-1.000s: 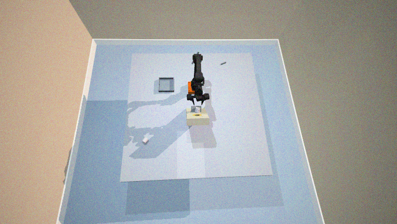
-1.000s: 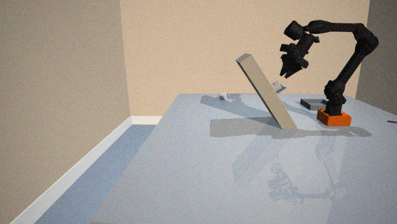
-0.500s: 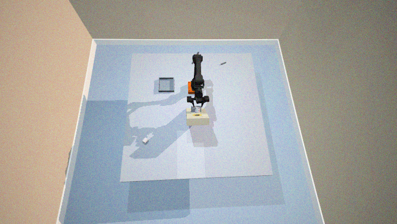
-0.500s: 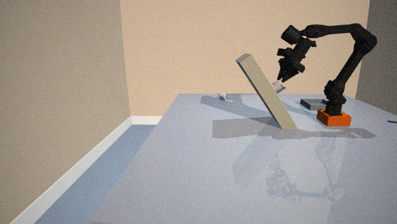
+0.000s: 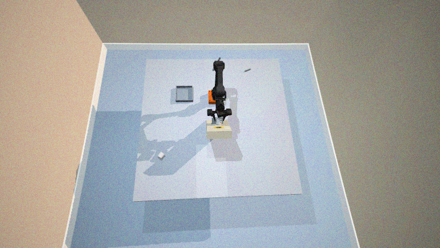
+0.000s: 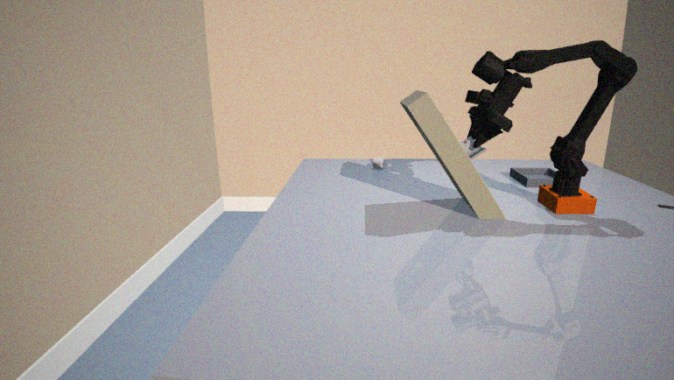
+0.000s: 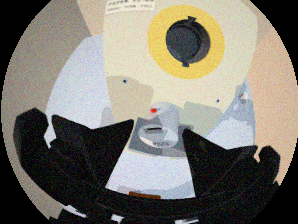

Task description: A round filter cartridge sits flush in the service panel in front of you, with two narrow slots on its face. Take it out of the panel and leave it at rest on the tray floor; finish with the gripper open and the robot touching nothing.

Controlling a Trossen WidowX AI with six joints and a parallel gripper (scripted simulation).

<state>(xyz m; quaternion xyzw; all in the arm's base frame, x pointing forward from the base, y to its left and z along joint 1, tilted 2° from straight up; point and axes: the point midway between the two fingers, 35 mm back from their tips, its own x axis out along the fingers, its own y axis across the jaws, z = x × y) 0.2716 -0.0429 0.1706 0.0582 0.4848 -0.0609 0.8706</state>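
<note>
Hand open, grasping nothing; we see the cartridge (image 5: 219, 122) (image 6: 466, 146) (image 7: 170, 119) just beyond the hand's (image 5: 219, 120) (image 6: 472, 144) (image 7: 159, 125) fingertips, centred between their lines.

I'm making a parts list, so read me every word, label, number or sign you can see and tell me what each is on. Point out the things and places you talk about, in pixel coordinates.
"PAPER" or "FILTER", uncertain: blurred two-line label on the service panel (image 5: 219, 134) (image 6: 455, 155) (image 7: 132, 60); second line unreadable.
Tiny marking on the filter cartridge (image 7: 171, 119): too small to read.
</note>
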